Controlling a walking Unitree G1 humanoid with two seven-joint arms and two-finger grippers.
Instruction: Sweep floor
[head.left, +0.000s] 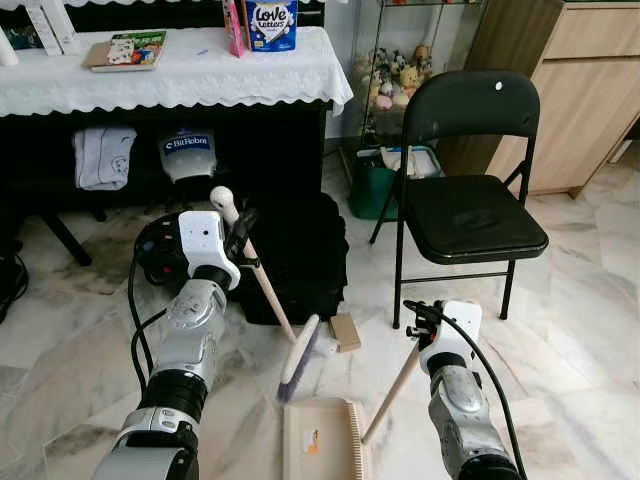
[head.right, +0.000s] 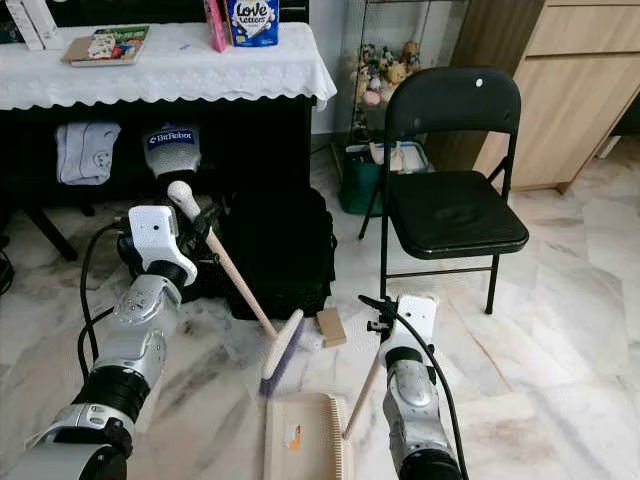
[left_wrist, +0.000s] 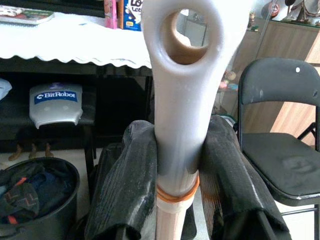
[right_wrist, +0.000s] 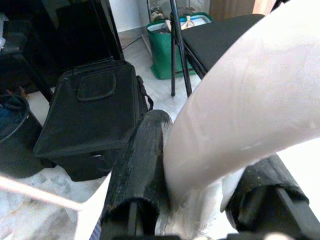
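Note:
My left gripper (head.left: 240, 232) is shut on the top of a broom handle (head.left: 262, 280), a pale wooden stick with a white looped end (left_wrist: 185, 45). The broom's white and purple brush head (head.left: 298, 352) rests on the marble floor beside a small brown block (head.left: 345, 332). My right gripper (head.left: 418, 325) is shut on the white grip of a dustpan handle (head.left: 392, 390). The cream dustpan (head.left: 320, 440) lies flat on the floor just in front of the brush head.
A black folding chair (head.left: 470, 190) stands at the right. A black bag (head.left: 295, 255) sits behind the broom, in front of a table with a white cloth (head.left: 170, 75). A green basket (head.left: 375, 185) and a wooden cabinet (head.left: 580, 90) are at the back right.

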